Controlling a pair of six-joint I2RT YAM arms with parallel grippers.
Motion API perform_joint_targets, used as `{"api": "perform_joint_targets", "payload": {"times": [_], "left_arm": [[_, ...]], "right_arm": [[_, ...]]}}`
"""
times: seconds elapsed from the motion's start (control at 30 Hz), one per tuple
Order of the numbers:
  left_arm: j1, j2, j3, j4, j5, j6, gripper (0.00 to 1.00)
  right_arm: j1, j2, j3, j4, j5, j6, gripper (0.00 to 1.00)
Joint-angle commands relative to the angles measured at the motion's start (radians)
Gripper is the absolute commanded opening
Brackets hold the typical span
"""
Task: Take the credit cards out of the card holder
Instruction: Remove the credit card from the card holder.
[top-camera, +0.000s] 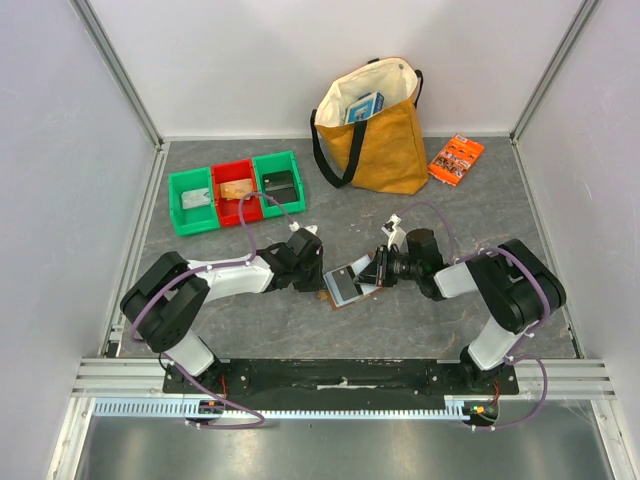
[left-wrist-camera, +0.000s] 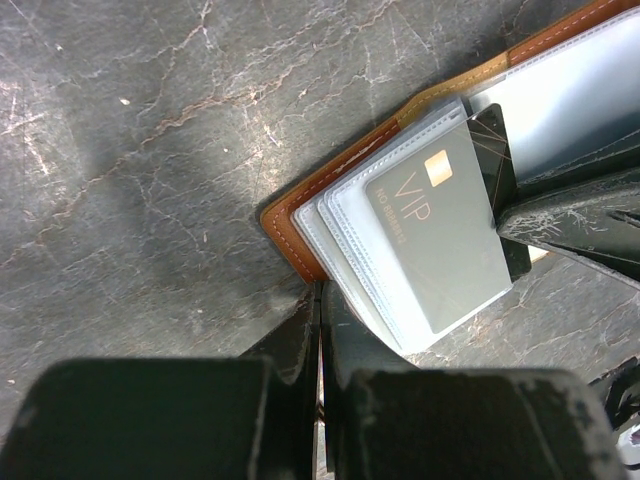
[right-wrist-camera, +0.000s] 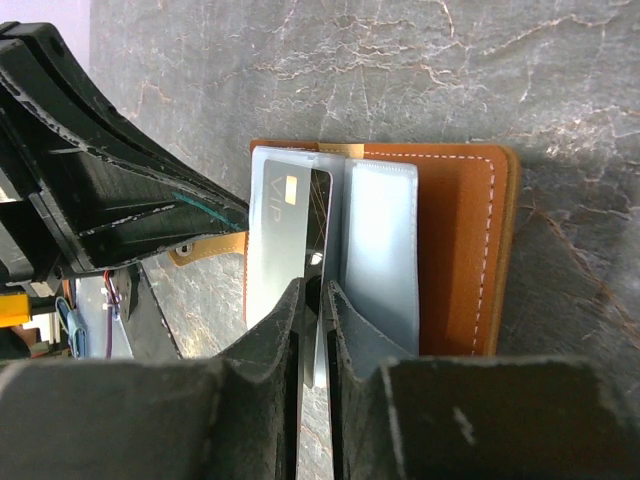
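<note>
Showing the card holder (top-camera: 345, 288) open at table centre: my left gripper (left-wrist-camera: 320, 295), closed, rests at its left edge; my right gripper (right-wrist-camera: 318, 290) pinches the credit cards (left-wrist-camera: 440, 230) by their edge. None looks fully out; all are left to remove.

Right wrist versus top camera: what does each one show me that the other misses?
Only the right wrist: the right gripper closed on the thin edge of a dark card, next to the grey VIP card in its clear sleeve. Only the top: the bins, the yellow tote bag and the orange packet at the far side. Both: the card holder lying open on the table, with the left gripper at its opposite side.
</note>
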Motion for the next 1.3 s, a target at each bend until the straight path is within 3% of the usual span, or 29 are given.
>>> {"api": "perform_joint_targets", "payload": {"times": [0.0, 0.37, 0.53, 0.9, 0.97, 1.27], "left_arm": [[0.009, 0.015, -0.042, -0.092, -0.048, 0.070, 0.02], [0.011, 0.017, -0.039, -0.092, -0.047, 0.073, 0.02], [0.014, 0.017, -0.043, -0.093, -0.048, 0.073, 0.02], [0.029, 0.009, -0.054, -0.098, -0.053, 0.076, 0.02], [0.032, 0.003, -0.056, -0.103, -0.058, 0.078, 0.02], [0.032, -0.057, -0.068, -0.081, -0.074, 0.094, 0.03]], "right_arm": [[-0.012, 0.005, 0.003, 0.069, -0.054, 0.020, 0.18], [-0.018, 0.028, 0.001, 0.097, -0.074, 0.037, 0.17], [-0.038, 0.030, -0.011, 0.122, -0.082, 0.048, 0.08], [-0.111, -0.013, -0.054, 0.142, -0.120, 0.064, 0.04], [-0.125, -0.036, -0.054, 0.108, -0.118, 0.046, 0.00], [-0.136, -0.295, 0.018, -0.306, 0.061, -0.158, 0.00]]}}
